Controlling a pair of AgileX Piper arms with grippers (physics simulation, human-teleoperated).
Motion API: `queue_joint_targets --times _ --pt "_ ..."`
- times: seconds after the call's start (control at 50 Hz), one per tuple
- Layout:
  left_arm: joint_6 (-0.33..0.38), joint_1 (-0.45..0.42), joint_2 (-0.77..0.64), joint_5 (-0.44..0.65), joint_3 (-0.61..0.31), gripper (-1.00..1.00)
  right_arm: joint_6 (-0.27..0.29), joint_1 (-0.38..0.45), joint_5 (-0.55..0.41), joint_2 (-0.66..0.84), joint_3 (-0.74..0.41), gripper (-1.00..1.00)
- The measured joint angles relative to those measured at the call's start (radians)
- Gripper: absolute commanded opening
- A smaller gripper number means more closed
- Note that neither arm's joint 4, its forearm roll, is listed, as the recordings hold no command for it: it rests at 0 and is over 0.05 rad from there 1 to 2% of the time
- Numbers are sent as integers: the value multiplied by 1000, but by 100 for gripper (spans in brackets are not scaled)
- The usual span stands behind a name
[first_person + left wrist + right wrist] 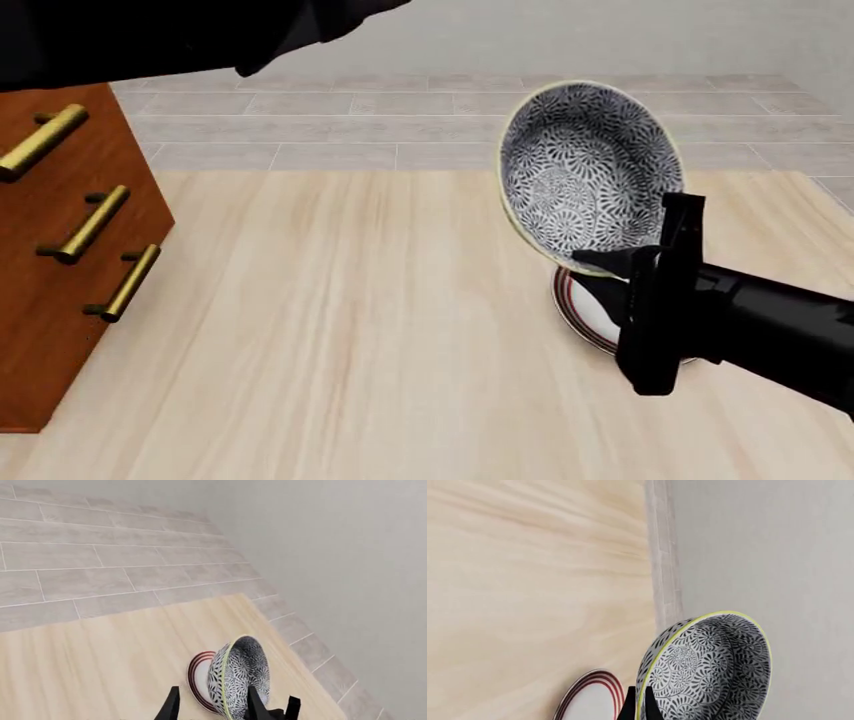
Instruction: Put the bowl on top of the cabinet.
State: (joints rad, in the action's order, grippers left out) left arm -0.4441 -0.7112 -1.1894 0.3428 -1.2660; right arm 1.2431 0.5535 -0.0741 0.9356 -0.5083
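Now right gripper (pixel 650 262) clamped on rim of bowl (pixel 589 172), tilted, above plate (pixel 587 310) on tabletop (pixel 347 330); cabinet (pixel 60 300) far left; left gripper state unclear.

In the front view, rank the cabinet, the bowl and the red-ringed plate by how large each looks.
1. cabinet, though cropped by the left edge.
2. bowl, held tilted and lifted by the right gripper, nearer the camera, so it may look enlarged.
3. plate, mostly hidden behind the gripper, so unsure.
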Motion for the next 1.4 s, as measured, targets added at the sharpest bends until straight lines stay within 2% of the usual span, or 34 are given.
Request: queue_joint_targets --times 0.86,1.4 --pt "18 -26 -69 -83 48 100 -10 64 -47 -58 -3 -100" --pt "12 -60 -124 -143 75 100 -21 97 -20 -51 25 -100"
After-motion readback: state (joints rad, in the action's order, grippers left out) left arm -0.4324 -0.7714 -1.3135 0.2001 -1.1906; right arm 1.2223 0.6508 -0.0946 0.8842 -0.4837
